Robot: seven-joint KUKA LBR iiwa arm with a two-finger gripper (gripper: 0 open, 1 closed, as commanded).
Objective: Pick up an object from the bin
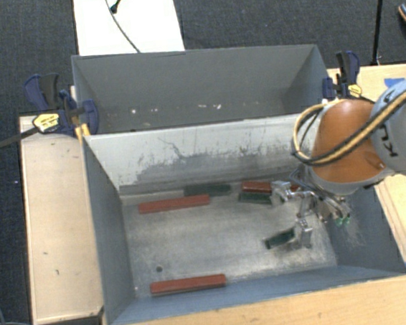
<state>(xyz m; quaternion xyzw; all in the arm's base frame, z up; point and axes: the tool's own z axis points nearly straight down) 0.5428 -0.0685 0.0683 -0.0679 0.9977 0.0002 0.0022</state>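
Note:
My gripper point(306, 216) hangs low over the right part of the bin floor, under the orange wrist cover. A small dark green block point(279, 241) lies on the floor just left of the gripper's lower end, close to it or touching it. Behind the gripper, near the back wall, an orange-brown block point(255, 186) sits beside another dark green block point(253, 197).
A long red-brown bar point(173, 204) and a dark green bar point(207, 190) lie along the back wall. Another red-brown bar point(188, 284) rests by the front wall at the left. The arm comes in over the bin's right wall.

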